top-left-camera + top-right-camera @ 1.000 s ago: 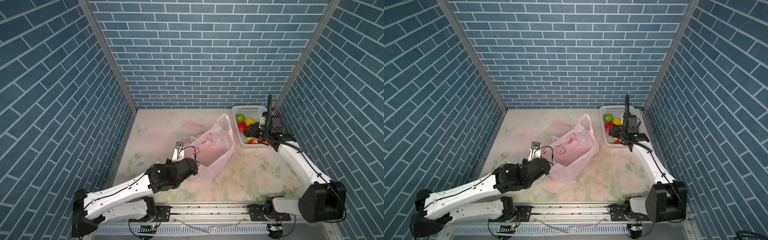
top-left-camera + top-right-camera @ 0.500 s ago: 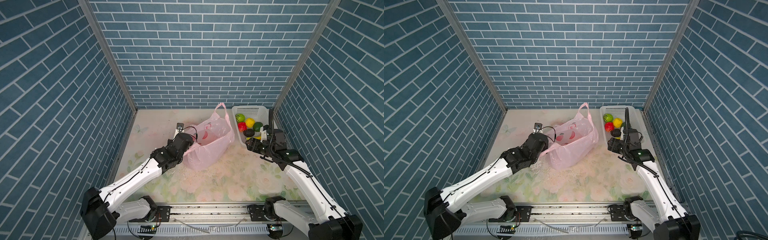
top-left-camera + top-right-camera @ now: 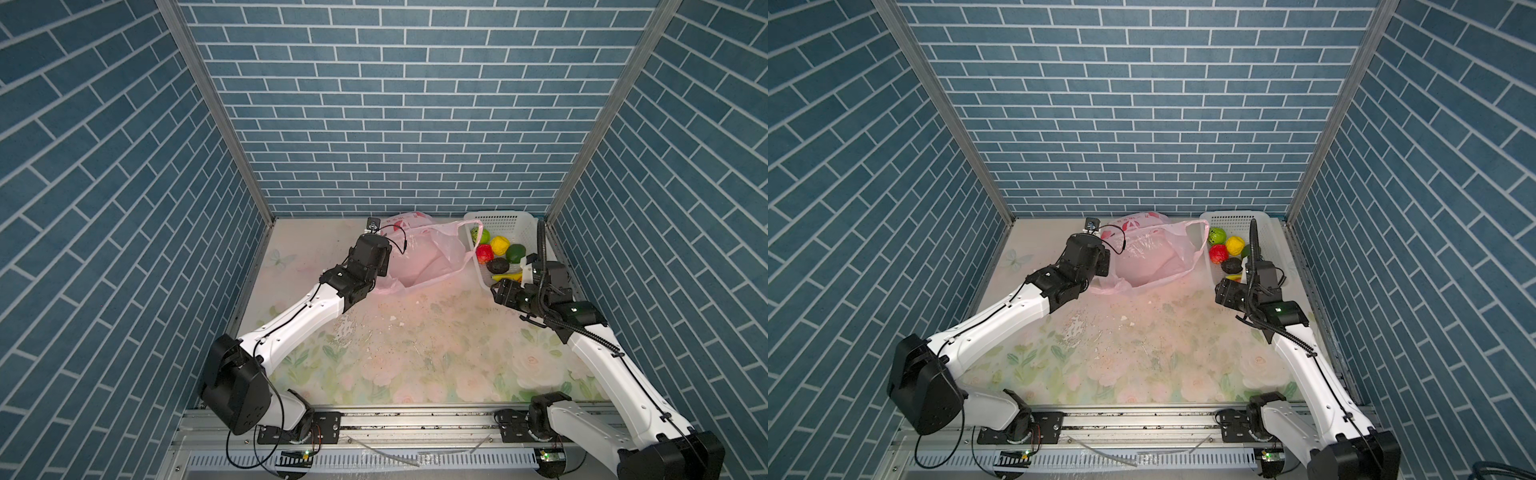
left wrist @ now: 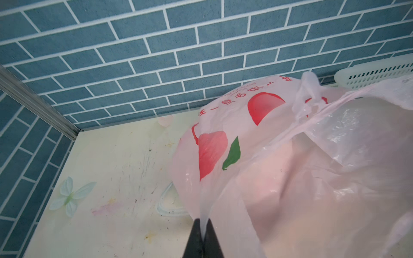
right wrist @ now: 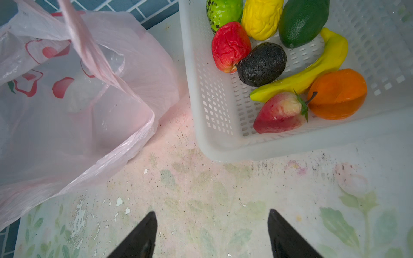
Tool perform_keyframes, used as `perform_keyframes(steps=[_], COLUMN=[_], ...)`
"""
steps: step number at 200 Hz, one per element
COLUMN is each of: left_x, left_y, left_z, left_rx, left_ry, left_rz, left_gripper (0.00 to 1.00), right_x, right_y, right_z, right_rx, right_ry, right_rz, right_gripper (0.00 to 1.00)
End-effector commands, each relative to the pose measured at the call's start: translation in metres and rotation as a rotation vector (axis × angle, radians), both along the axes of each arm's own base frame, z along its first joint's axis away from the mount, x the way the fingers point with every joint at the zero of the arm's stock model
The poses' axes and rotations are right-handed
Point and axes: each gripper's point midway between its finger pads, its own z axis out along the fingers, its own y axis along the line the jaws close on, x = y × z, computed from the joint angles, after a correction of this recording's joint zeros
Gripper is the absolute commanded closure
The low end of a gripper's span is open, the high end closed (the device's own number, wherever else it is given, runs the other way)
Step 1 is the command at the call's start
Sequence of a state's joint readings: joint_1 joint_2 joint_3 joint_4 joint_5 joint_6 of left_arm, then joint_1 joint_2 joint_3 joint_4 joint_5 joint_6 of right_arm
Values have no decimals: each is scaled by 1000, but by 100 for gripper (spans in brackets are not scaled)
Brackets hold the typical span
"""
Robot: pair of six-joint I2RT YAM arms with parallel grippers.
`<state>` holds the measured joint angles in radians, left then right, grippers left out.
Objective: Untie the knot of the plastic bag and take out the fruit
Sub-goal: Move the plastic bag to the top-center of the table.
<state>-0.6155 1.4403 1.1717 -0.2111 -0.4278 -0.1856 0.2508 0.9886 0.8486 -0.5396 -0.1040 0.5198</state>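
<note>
The white basket [image 5: 194,89] stands in the far right corner of the table [image 3: 415,353] and holds all the fruit [image 3: 500,253] I can see. There is a bumpy green one [image 5: 223,11], a yellow one [image 5: 260,17], a smooth dark green one [image 5: 301,20] and a wrinkled red one [image 5: 230,44]. With them lie a black avocado [image 5: 261,63], a banana [image 5: 312,69], a strawberry [image 5: 279,114] and an orange [image 5: 337,93], packed against each other. The pink bag [image 3: 419,262] lies just beside the basket at the far edge, near the middle, with its mouth gaping toward the front edge. One handle loop [image 3: 469,226] arches over the basket's rim. Inside the bag I make out only pale, crumpled film. My left gripper [image 4: 203,221] has its fingers pressed nearly together on a thin fold of the bag's side, and the film stretches up taut from the tips. My right gripper [image 5: 211,211] hangs over bare table near the basket's front corner, its fingers wide apart and holding nothing. In both top views my left wrist hides those fingers and the bag's near left side. The right arm's black cable [image 3: 1252,249] crosses the basket and covers part of the dark green fruit. The right wrist view cuts off the basket's far end. The red lettering on the bag is too blurred to read.
</note>
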Motion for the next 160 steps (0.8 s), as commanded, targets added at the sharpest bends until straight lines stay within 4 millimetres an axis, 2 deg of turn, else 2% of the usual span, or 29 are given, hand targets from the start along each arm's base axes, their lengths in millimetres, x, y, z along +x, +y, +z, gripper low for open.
perform_keyframes(steps=[1, 21, 42, 65, 96, 132, 160], left_x=[3, -4, -17, -36, -68, -104, -124], left_y=[-7, -13, -16, -10, 15, 58, 86], left_z=[17, 34, 52, 65, 58, 18, -5], left_rx=[-44, -95, -148, -189, -189, -119, -66], left_ry=[-27, -49, -75, -88, -80, -57, -78], left_rz=[-52, -99, -154, -181, -158, -80, -23], left_gripper=[63, 37, 19, 6, 0, 0, 0], right_x=[-10, -11, -11, -8, -2, 15, 32], right_y=[0, 0, 1, 2, -1, -9, -13], right_z=[-8, -9, -10, -12, -12, -16, -16], right_rx=[15, 15, 11, -7, -72, -201, -265], right_ry=[24, 24, 28, 24, -1, -34, -74], right_rz=[-5, -4, 3, 21, 61, 93, 113], right_gripper=[22, 22, 22, 21, 17, 7, 2])
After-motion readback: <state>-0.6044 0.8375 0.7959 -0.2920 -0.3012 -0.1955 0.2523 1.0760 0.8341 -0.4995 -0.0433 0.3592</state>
